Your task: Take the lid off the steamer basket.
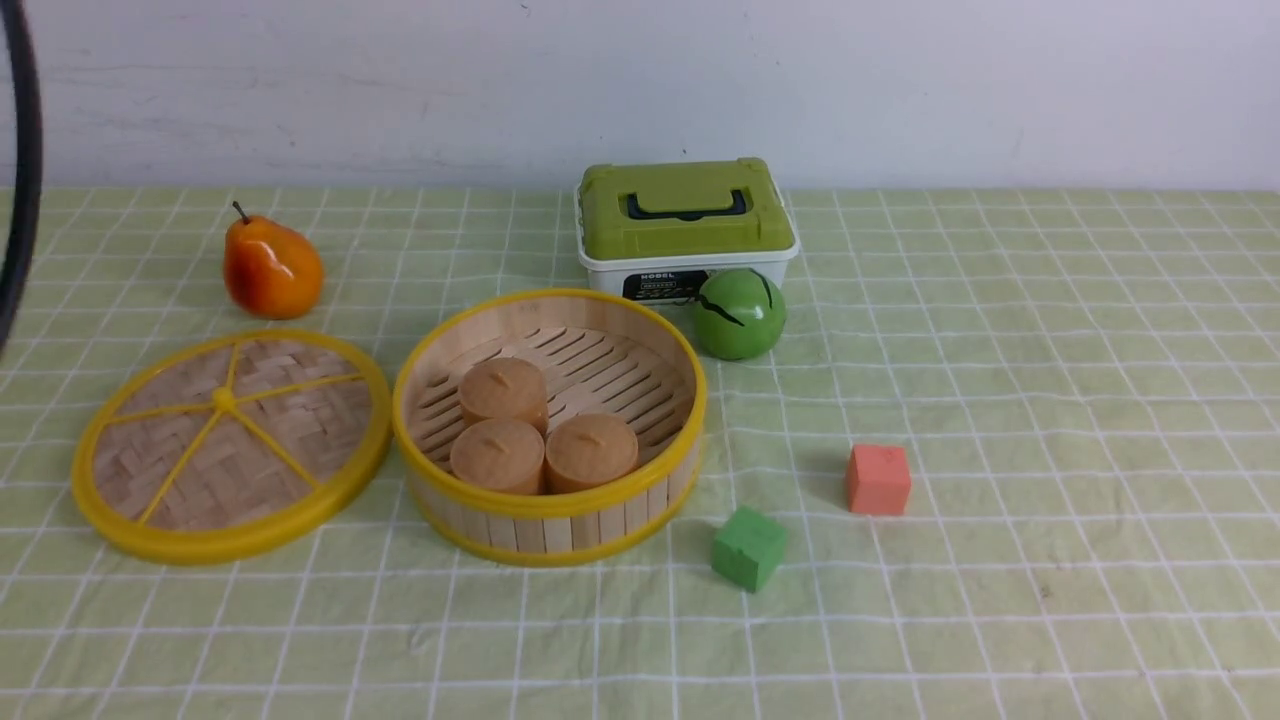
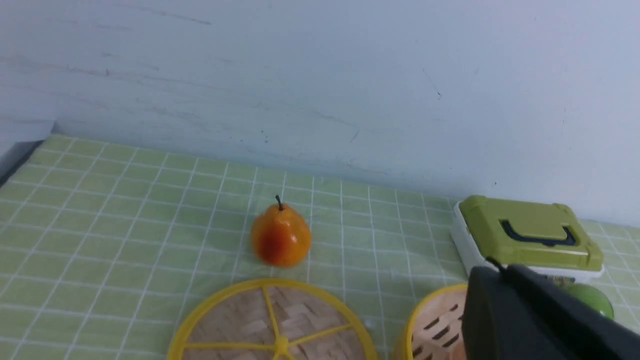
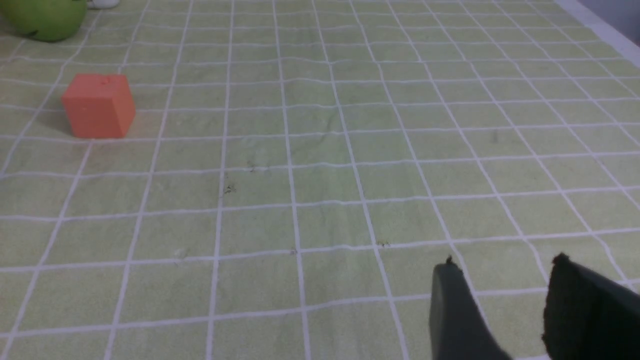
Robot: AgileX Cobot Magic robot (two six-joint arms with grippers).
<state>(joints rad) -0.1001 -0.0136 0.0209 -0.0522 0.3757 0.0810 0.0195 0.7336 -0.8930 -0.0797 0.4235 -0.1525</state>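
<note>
Pale wall (image 1: 640, 90), apparently faintly scuffed

Unclear place: checked cloth (image 1: 1000, 620), plain wall (image 1: 900, 90)

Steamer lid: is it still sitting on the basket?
No, the lid lies on the table to the left of the basket, whose open top shows three buns inside.

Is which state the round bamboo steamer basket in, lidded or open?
Open: its yellow-rimmed woven lid lies beside it, exposing the slatted floor.
</note>
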